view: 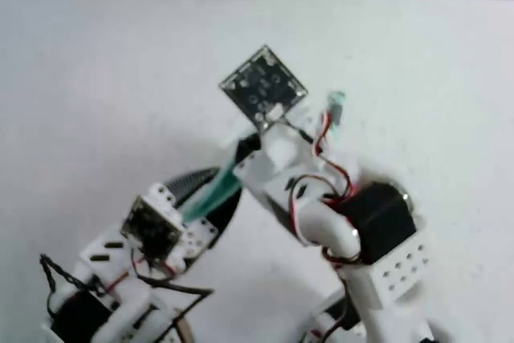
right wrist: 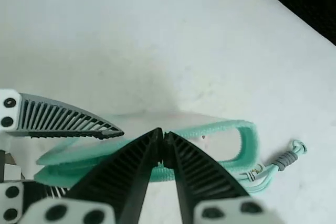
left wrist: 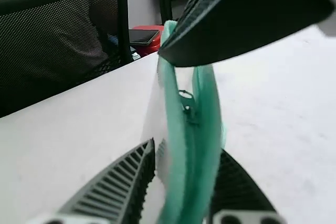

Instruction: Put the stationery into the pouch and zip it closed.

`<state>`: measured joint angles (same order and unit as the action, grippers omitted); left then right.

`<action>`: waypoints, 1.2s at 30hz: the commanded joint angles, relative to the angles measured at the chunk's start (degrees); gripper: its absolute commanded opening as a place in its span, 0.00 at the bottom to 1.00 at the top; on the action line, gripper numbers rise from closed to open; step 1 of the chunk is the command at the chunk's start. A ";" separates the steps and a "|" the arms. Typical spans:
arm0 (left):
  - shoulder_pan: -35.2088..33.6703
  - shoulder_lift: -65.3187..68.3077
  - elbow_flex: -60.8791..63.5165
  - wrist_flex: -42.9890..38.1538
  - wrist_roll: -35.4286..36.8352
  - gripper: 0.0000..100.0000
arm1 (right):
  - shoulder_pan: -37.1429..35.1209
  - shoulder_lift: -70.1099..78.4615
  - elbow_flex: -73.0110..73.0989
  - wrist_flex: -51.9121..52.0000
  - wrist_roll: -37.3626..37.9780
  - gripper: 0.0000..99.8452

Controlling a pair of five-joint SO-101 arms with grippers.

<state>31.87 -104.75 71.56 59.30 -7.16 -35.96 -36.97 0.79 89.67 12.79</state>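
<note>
- step in hand, as i judge it: zipping. the pouch (right wrist: 223, 127) stands on edge mid-table (view: 96, 78), toward the near edge.
- left gripper (left wrist: 186, 150) is low, clamped narrow around one end.
- right gripper (right wrist: 164, 135) is over it, tips nipped on the zip edge; i cannot tell if it has the slider.
- next move calls for a steady pull along the zip.

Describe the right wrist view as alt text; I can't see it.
The black right gripper is shut on the edge of the green pouch, with the white table behind. A grey finger of the left gripper sits alongside, and a cord trails from the pouch's end.
</note>
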 commanded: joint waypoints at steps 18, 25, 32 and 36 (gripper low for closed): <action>0.92 -0.04 -2.46 0.00 0.44 0.03 | 2.95 3.91 -0.26 8.84 5.71 0.02; 0.92 -0.04 -1.93 0.00 0.44 0.02 | 4.35 3.91 4.66 8.75 6.77 0.02; 1.01 -0.04 -1.85 0.00 0.44 0.02 | 4.00 9.80 6.24 7.25 8.26 0.02; 1.01 -0.04 -1.85 0.00 -0.88 0.02 | 3.38 13.67 4.92 7.34 8.18 0.02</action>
<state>32.75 -104.48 71.56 59.38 -7.08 -32.62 -28.00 3.87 96.88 20.26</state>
